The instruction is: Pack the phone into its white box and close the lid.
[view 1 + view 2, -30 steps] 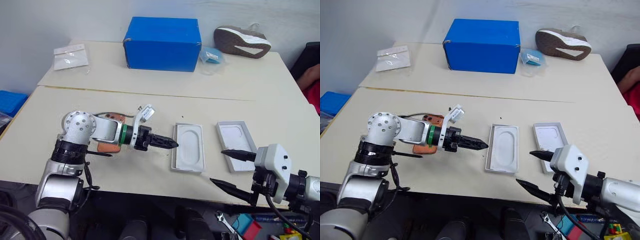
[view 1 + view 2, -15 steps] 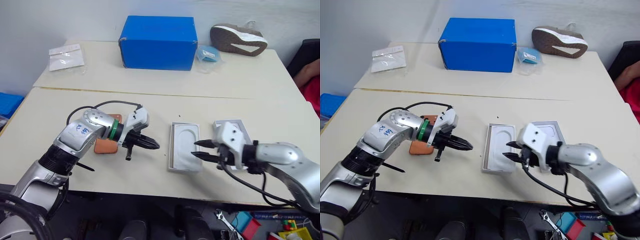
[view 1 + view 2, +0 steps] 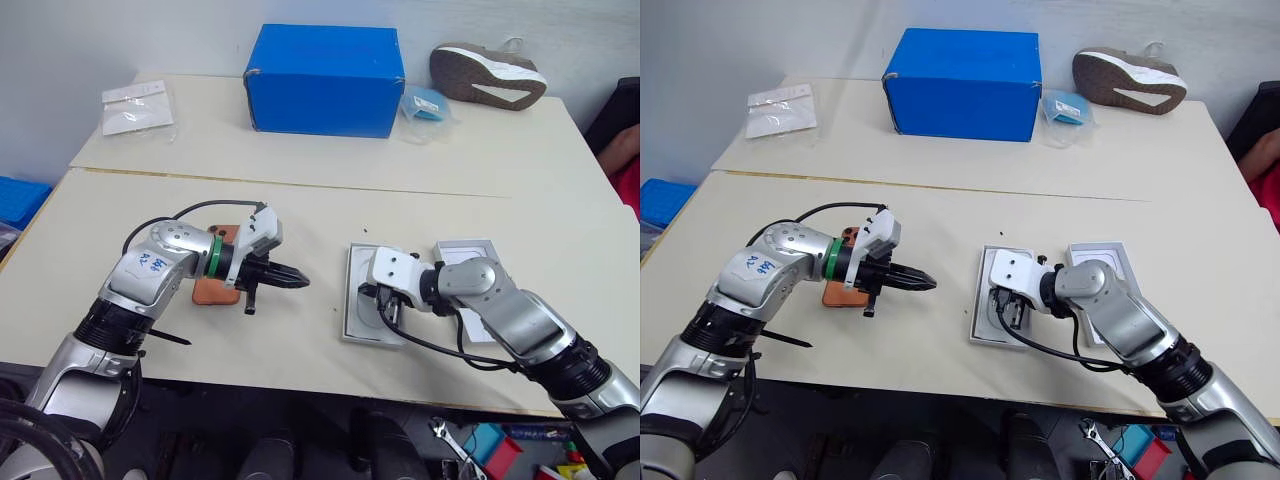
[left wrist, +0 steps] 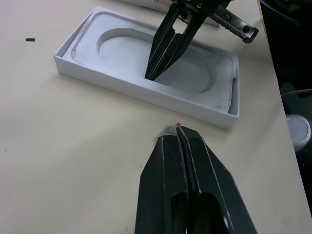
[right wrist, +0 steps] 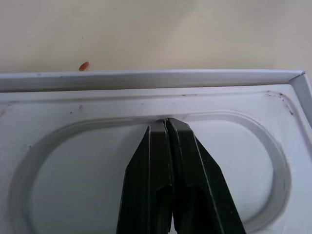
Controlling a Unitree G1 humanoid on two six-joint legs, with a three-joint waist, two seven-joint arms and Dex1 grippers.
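right claw [image 4: 150, 73] pinched closed, tips in white box [image 4: 97, 68] recess.

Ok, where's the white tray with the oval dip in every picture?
Left eye view: white tray lies right of centre, under the right hand.
Right eye view: same spot, nearer the middle.
Left wrist view: just beyond the shut left hand, lying slantwise.
Right wrist view: directly under the right hand's tips.
Shared landmark: the right hand's shut black tips pointing into the dip.
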